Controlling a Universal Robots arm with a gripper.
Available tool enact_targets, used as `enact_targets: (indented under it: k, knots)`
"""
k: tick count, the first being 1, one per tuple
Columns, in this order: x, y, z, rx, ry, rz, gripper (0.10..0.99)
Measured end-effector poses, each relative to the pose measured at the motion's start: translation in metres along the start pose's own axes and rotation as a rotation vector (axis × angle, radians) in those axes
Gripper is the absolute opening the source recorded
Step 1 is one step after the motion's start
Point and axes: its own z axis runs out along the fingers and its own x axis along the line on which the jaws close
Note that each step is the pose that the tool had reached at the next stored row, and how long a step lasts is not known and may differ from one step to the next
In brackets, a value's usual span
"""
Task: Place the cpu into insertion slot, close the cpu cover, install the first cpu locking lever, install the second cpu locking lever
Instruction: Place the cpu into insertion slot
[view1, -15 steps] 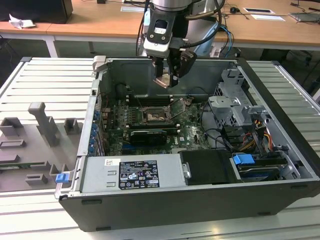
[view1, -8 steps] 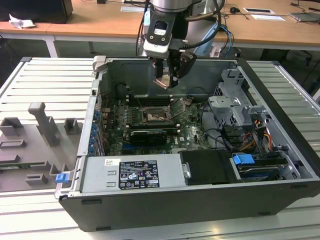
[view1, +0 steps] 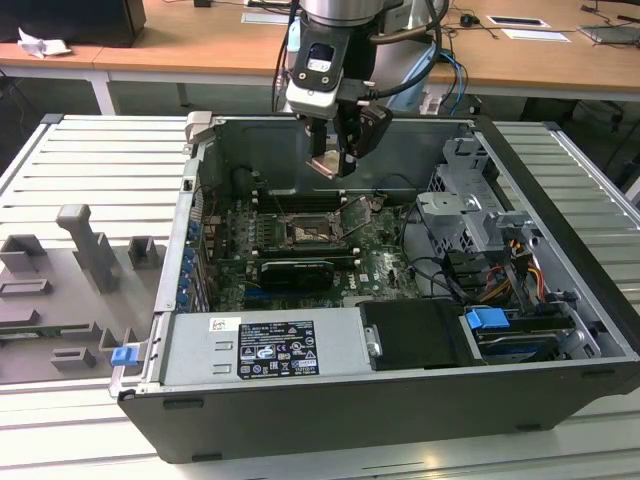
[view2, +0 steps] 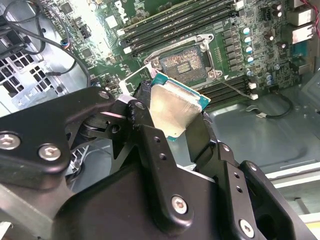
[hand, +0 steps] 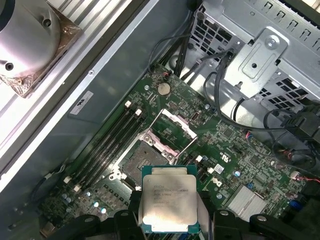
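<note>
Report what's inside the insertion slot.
Nothing: the slot shows bare contacts; the gripper holds the cpu above it. In the first wrist view the cpu covers one corner.

A dull, brushed silvery metal sheen is being shown by the cpu (hand: 168, 202) — its edge is being rimmed in green board. Matt black fingers (view2: 155, 150) are being seen, glossy green laminate is being displayed by the motherboard (hand: 240, 145), and bare silvery metal by the cpu cover (hand: 172, 127).

The exterior view looks steeply down into the open dark computer case (view1: 400, 410); both wrist views look closely at its square silver-rimmed dark socket (view2: 190, 62) (hand: 131, 161).
</note>
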Motion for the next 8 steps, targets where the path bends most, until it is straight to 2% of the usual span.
enact_targets:
  k: [8]
  knots:
    - [0.0000, -0.0001, 0.0008, 0.000, -0.0009, 0.010, 0.525]
